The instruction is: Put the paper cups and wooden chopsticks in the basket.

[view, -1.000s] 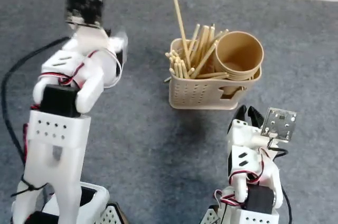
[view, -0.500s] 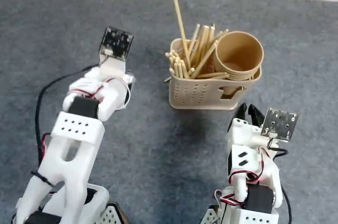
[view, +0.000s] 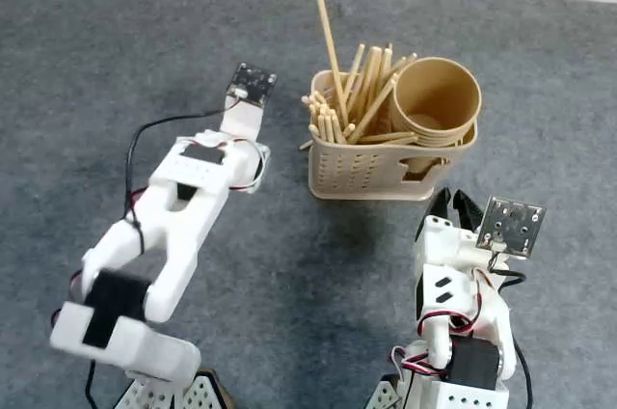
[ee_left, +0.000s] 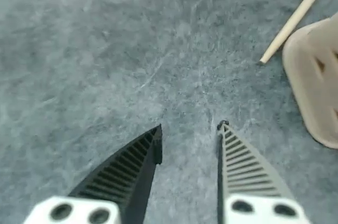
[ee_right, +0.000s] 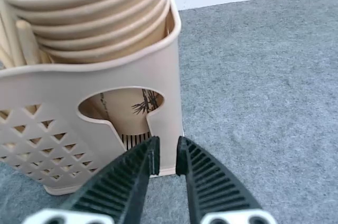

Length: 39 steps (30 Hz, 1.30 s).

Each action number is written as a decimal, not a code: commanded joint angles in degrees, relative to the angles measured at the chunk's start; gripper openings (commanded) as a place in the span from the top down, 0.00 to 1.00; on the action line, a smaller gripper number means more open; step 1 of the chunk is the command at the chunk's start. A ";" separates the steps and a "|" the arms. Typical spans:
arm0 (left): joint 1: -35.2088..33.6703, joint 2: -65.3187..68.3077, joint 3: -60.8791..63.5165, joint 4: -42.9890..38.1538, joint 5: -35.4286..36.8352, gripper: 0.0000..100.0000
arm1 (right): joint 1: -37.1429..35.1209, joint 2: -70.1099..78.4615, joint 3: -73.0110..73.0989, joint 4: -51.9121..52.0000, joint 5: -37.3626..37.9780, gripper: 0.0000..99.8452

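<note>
while the beige basket (view: 390, 173) stands at upper centre of the high view on the grey tabletop (view: 289, 274), the stacked paper cups (view: 436, 100) sit in its right part and the wooden chopsticks (view: 352, 91) stand bundled in its left part, one leaning tall above the rest. the left end effector (ee_left: 190, 126) hangs over bare tabletop just left of the basket, fingers spread moderately with nothing between them. the right end effector (ee_right: 167, 140), at lower right of the high view, points at the basket's near wall, fingers a narrow slit apart, gripping nothing.
</note>
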 commanded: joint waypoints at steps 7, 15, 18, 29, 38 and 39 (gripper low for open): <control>5.49 1.10 -4.00 -5.89 0.00 0.83 | -0.48 -0.22 -0.31 -1.27 0.79 0.93; 6.29 7.16 -8.57 -10.29 0.18 0.83 | -0.48 -0.22 -0.31 -1.27 0.79 0.93; 4.35 11.38 -14.73 -5.98 5.80 0.83 | -0.48 -0.22 -0.31 -1.27 0.79 0.93; 4.53 19.21 -25.98 2.02 11.96 0.82 | -0.57 -0.22 -0.31 -1.27 0.79 0.93; 6.55 19.47 -26.07 1.76 11.78 0.82 | -0.57 -0.22 -0.31 -1.36 0.79 0.93; 6.90 19.47 -26.07 1.76 11.78 0.82 | -0.57 -0.22 -0.31 -1.36 0.79 0.93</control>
